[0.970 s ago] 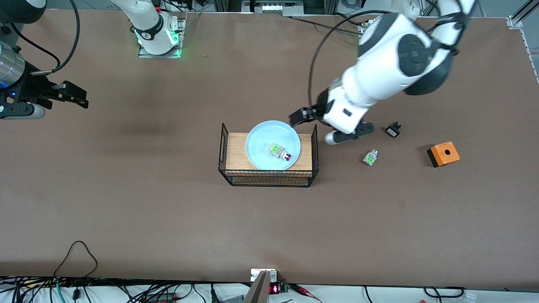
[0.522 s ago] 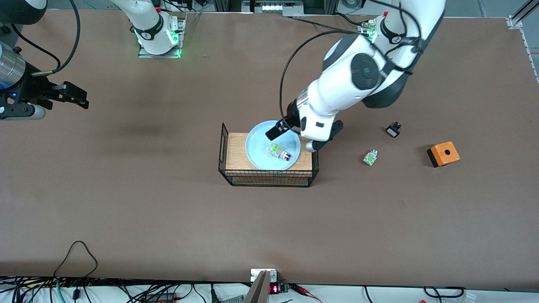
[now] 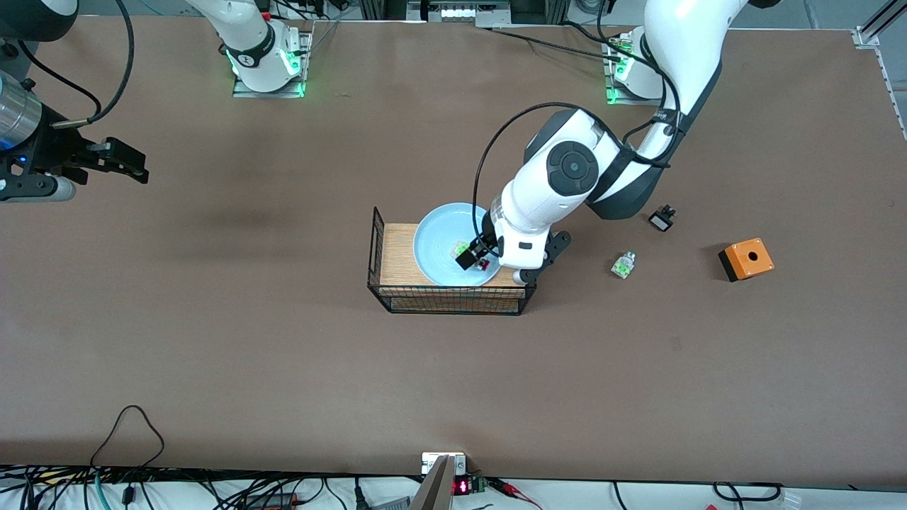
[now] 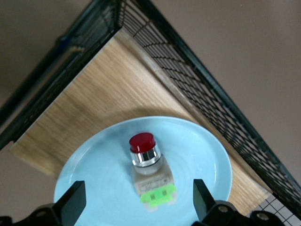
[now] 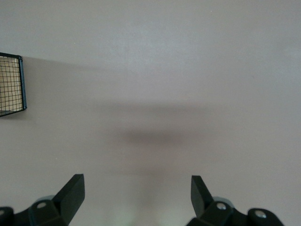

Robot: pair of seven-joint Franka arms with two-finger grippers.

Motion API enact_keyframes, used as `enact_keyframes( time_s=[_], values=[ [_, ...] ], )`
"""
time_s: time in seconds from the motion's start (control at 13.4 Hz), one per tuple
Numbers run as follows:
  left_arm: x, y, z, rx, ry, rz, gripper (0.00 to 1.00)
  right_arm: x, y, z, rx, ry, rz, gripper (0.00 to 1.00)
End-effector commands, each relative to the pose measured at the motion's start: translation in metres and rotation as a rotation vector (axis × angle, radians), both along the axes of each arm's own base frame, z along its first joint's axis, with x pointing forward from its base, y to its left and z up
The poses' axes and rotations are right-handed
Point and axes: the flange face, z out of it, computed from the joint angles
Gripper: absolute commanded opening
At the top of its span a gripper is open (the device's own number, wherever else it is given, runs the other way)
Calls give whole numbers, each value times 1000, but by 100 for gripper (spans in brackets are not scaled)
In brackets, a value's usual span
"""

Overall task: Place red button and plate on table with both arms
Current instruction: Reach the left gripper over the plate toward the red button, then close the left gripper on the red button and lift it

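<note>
Brown and matte, the table (image 3: 283, 354) is carrying a wire crate (image 3: 451, 297) near its middle, and the plate (image 3: 436, 251) is sitting on the crate's wooden top with the red button (image 4: 148, 172) lying in it. Over that plate the left gripper (image 4: 136, 200) is hanging with its fingers spread wide, one on each side of the button and not touching it. Toward the right arm's edge the right gripper (image 5: 136, 195) is waiting over bare tabletop, fingers apart and holding nothing.
</note>
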Motion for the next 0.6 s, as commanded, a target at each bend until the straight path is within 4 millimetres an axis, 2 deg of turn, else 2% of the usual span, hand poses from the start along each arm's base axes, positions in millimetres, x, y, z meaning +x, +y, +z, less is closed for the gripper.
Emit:
enact_keyframes(
  time_s=[0.0, 0.15, 0.3, 0.37, 0.52],
  values=[
    [4, -22, -12, -19, -63, 29, 100, 2, -2, 5, 0, -7, -7, 100],
    [3, -23, -20, 29, -95, 18, 96, 3, -1, 4, 0, -6, -5, 100],
    [1, -24, -26, 37, -90, 13, 91, 7, 2, -7, 0, 13, -1, 100],
    [0, -24, -27, 41, -84, 11, 83, 8, 3, -5, 0, 8, 1, 100],
    [-1, -23, -26, 51, -73, 7, 55, 9, 2, -1, 0, 0, -2, 100]
  ],
)
